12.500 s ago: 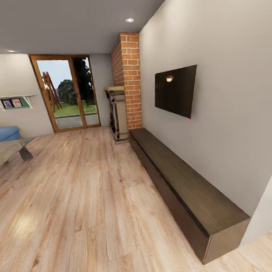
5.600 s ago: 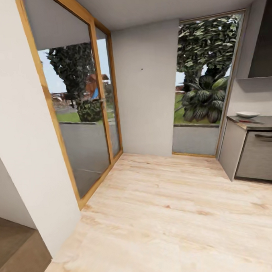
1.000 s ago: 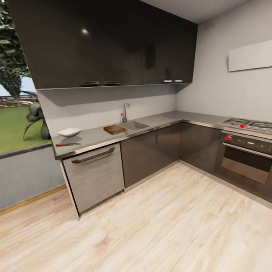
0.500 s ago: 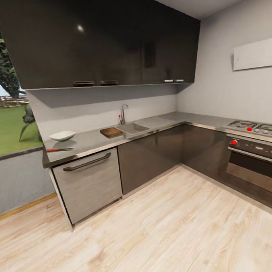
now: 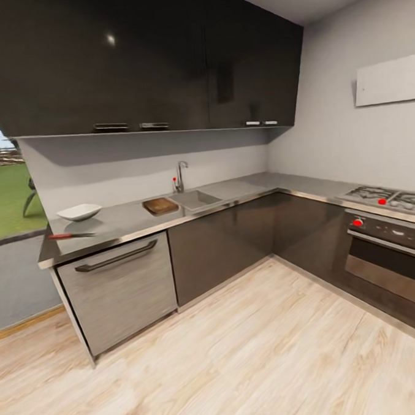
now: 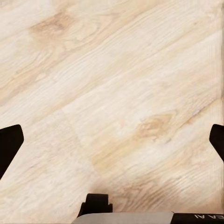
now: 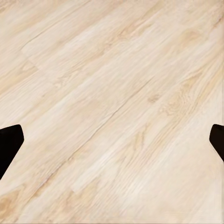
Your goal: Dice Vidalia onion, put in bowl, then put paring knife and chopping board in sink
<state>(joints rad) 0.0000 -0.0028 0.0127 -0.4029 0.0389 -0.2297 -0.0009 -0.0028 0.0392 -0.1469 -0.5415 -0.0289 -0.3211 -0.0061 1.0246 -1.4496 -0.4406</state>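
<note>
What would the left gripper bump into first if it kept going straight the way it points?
Most likely the wooden floor: the left gripper points down at bare planks, fingers wide apart, with nothing between them. How far off the floor is, I can't tell.

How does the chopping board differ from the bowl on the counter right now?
The chopping board is dark brown, flat and rectangular; the bowl is white, with raised flared sides. The chopping board lies right beside the sink, while the bowl sits farther away toward the countertop's window end. Both rest on the countertop, apart from each other.
</note>
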